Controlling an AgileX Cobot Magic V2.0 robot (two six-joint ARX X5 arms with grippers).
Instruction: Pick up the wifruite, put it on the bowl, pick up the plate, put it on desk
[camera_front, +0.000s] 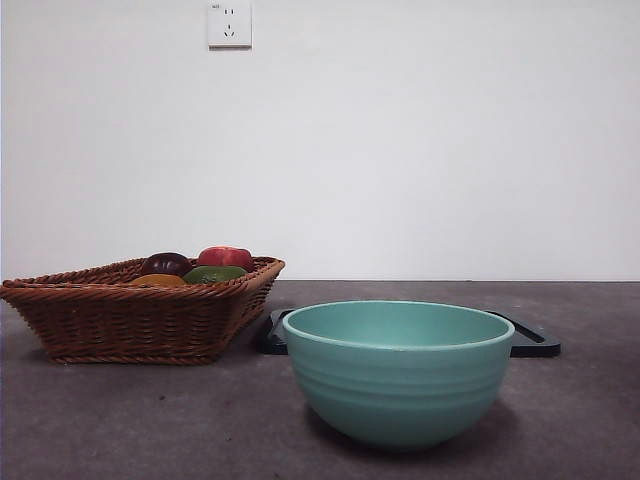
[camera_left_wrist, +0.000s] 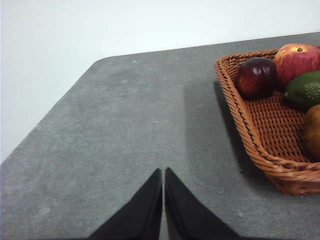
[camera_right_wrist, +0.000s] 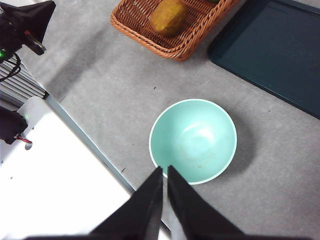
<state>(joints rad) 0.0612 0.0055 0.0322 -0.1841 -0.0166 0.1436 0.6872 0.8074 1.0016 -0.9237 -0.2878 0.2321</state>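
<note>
The wifruite (camera_right_wrist: 169, 16), a golden-brown oval fruit, lies in the brown wicker basket (camera_front: 120, 320). It also shows in the left wrist view (camera_left_wrist: 312, 132) and as a sliver in the front view (camera_front: 158, 281). The teal bowl (camera_front: 398, 375) stands empty on the desk (camera_front: 150, 420), and the right wrist view looks down on the bowl (camera_right_wrist: 193, 141). A dark flat rectangular plate (camera_front: 530, 340) lies behind the bowl, and it shows in the right wrist view too (camera_right_wrist: 270, 50). My left gripper (camera_left_wrist: 164, 172) is shut and empty over bare desk beside the basket. My right gripper (camera_right_wrist: 165, 170) is shut and empty, high above the bowl's near rim.
The basket (camera_left_wrist: 250, 125) also holds a dark purple fruit (camera_left_wrist: 256, 76), a red apple (camera_left_wrist: 296, 61) and a green fruit (camera_left_wrist: 306, 89). The white robot base (camera_right_wrist: 55, 170) borders the desk's edge. Another black arm part (camera_right_wrist: 25, 22) shows beyond the base.
</note>
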